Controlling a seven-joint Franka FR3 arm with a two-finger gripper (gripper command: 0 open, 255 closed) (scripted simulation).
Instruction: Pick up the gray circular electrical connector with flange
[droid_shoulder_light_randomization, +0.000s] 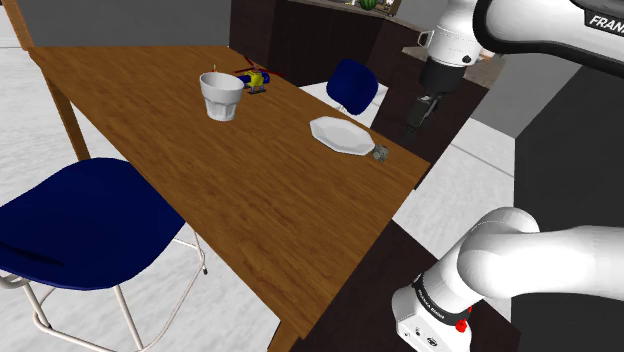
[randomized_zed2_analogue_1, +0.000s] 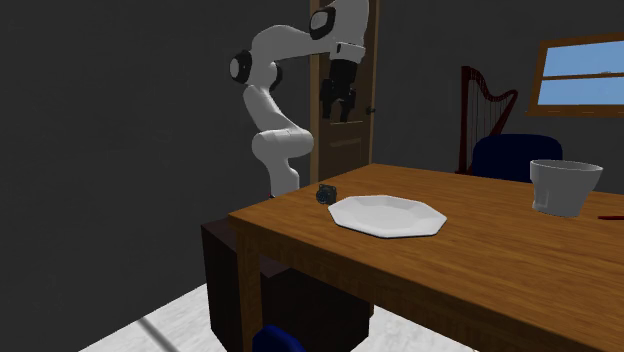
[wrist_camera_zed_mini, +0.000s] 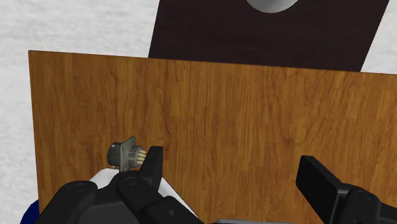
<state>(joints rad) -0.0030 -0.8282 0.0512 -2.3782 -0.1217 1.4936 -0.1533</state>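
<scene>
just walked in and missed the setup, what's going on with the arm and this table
A white Franka arm is set to pick up the small gray connector, which lies on the wooden table near its corner, beside a white plate. The black gripper hangs well above the table with its fingers open, holding nothing, and the connector is untouched. A white cup stands farther along the table.
</scene>
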